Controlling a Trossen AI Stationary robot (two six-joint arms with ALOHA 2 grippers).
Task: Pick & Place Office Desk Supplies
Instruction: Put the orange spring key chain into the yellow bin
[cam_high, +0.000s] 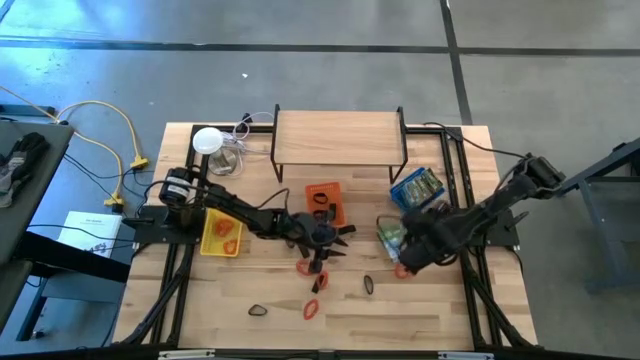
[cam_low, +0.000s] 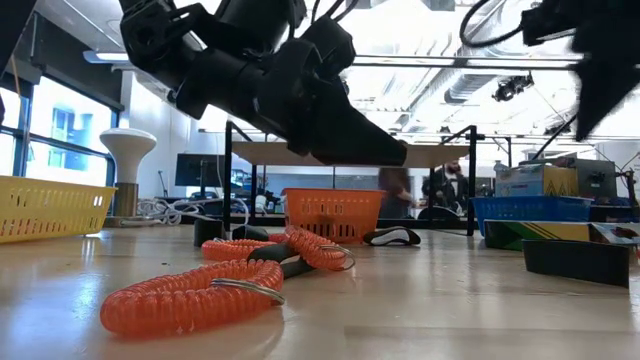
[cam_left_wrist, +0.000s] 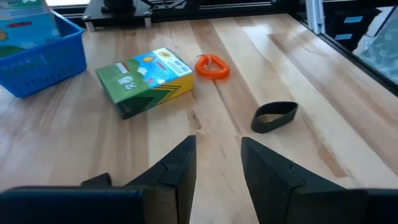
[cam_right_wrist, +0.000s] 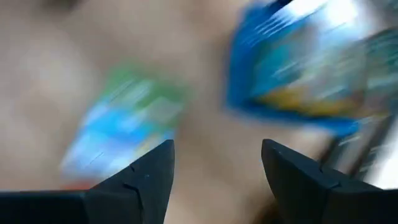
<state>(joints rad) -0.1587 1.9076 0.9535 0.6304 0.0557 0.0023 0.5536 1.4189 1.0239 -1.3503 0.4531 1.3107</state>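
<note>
My left gripper (cam_high: 322, 243) hangs open over the table's middle, just near of the orange tray (cam_high: 325, 201), with red-orange coils (cam_high: 306, 267) on the wood beside it. In its wrist view the open fingers (cam_left_wrist: 217, 168) point toward a green packet (cam_left_wrist: 146, 78), a red-orange coil (cam_left_wrist: 212, 65) and a black band (cam_left_wrist: 275, 116), touching none. My right gripper (cam_high: 405, 255) is open (cam_right_wrist: 217, 168) above the table's right part, beside the green packet (cam_high: 390, 236) lying flat; that view is blurred. More coils (cam_low: 190, 295) lie in the low view's foreground.
A yellow tray (cam_high: 222, 233) sits at the left, a blue tray (cam_high: 418, 187) with packets at the right, and a wooden shelf (cam_high: 340, 135) and white lamp (cam_high: 207, 141) at the far edge. Loose black loops (cam_high: 258, 310) and a coil (cam_high: 310, 308) lie near the near edge.
</note>
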